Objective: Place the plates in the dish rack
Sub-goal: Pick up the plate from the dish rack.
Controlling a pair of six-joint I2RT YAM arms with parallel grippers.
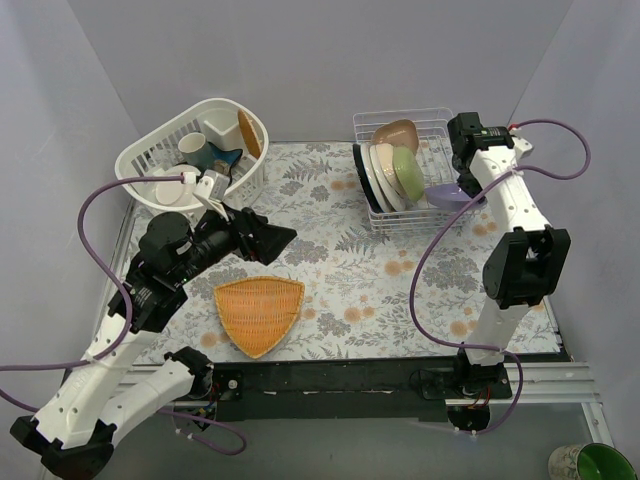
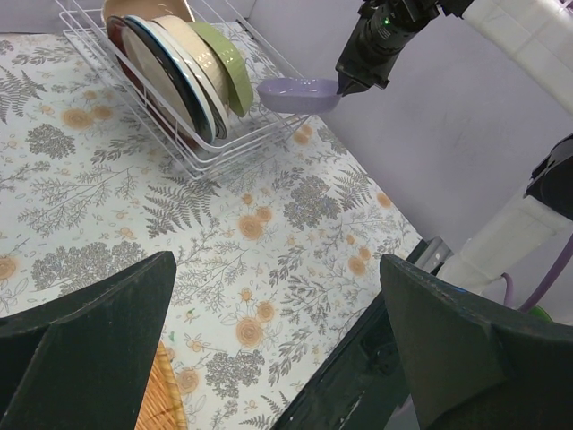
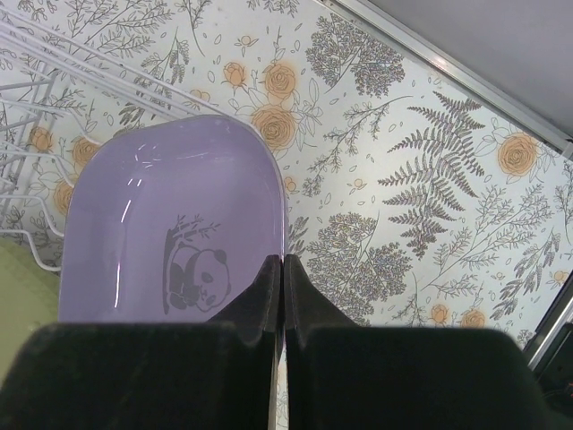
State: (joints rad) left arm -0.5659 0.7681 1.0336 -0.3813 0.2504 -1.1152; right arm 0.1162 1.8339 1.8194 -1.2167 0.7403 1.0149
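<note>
Inside the rack (image 1: 405, 222), plates (image 1: 390, 175) stand on edge. Well away from the rack, my left gripper (image 2: 277, 340) waits, jaws wide apart. At the rack's right side hangs the lilac dish (image 3: 170, 224), tipped up, with my right gripper (image 3: 284, 264) clamped on its rim only. I think such a thin pinch could slip, or the dish could bump the rack and drop.

Two white arms with chunky black joints, left arm (image 1: 110, 385) and right arm (image 1: 505, 200), each trailing a purple cable (image 1: 82, 222); broad black wedge fingers (image 2: 89, 331), tiny green light (image 2: 387, 18) glowing
</note>
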